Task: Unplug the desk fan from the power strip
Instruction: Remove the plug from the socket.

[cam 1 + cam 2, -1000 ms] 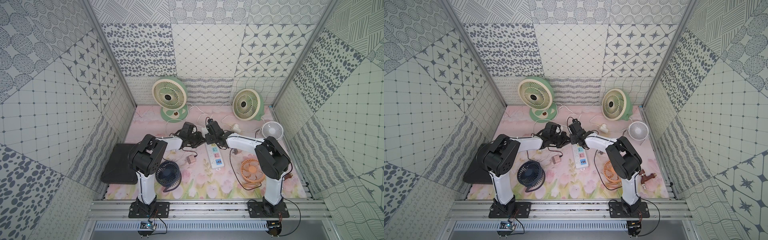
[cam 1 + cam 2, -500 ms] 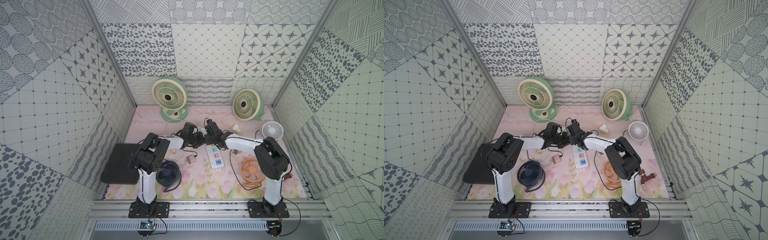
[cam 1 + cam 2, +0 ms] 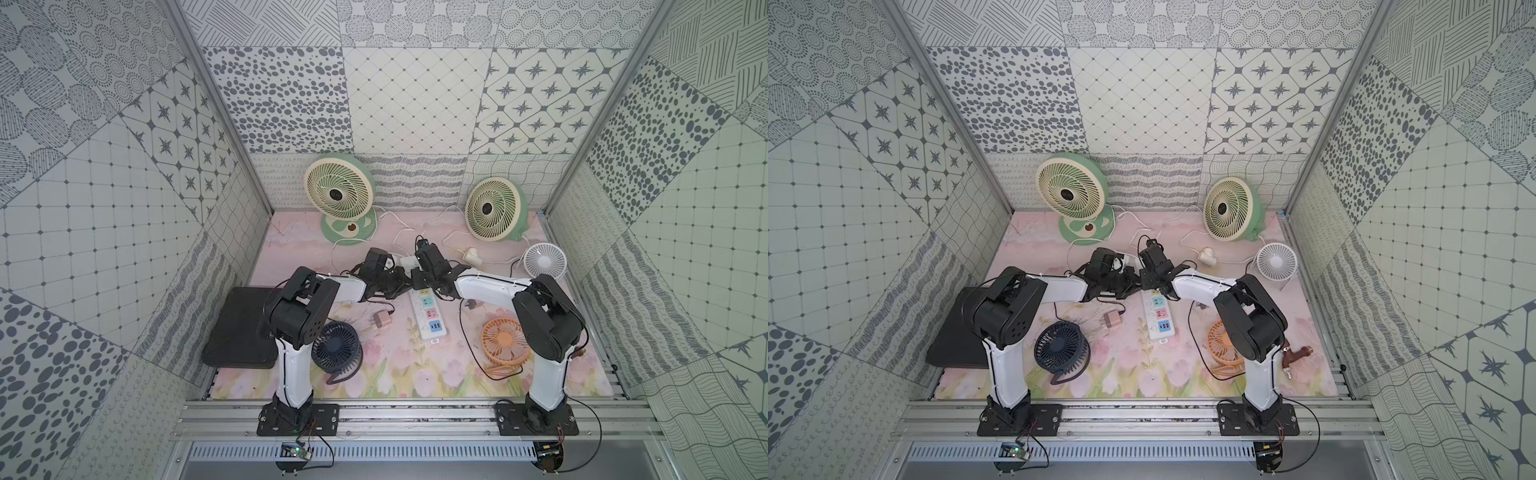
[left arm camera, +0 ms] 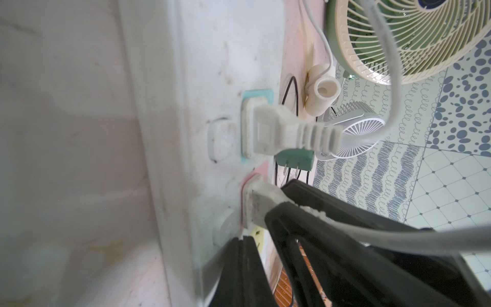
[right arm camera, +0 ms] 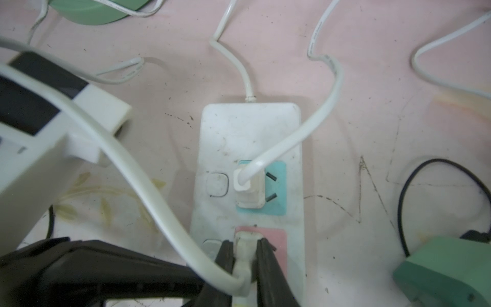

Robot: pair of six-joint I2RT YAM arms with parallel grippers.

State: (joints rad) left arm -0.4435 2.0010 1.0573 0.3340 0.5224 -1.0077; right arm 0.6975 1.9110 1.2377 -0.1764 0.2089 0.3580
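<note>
barely shifted since a second ago, apart from a slight sway at the left arm's elbow; both wrists parked over the far end of the long white plastic power strip with its pastel sockets, lying lengthwise mid-table on the pink floral table mat, between the two arms. pinching, with the right gripper, the small white moulded plug in the pink socket, one black finger on each flank. holding the left gripper pressed together on nothing, tip apparently bearing on the strip's white face just beside that socket, likely to pin it down. judging by the flange sitting flush, not yet out: grasp done, pull left to do. leaving a second white plug in the teal socket, just farther. cannot tell whether the pinched cord runs to the large green-and-cream round fan at far left or the smaller green-and-cream fan at far right.
</note>
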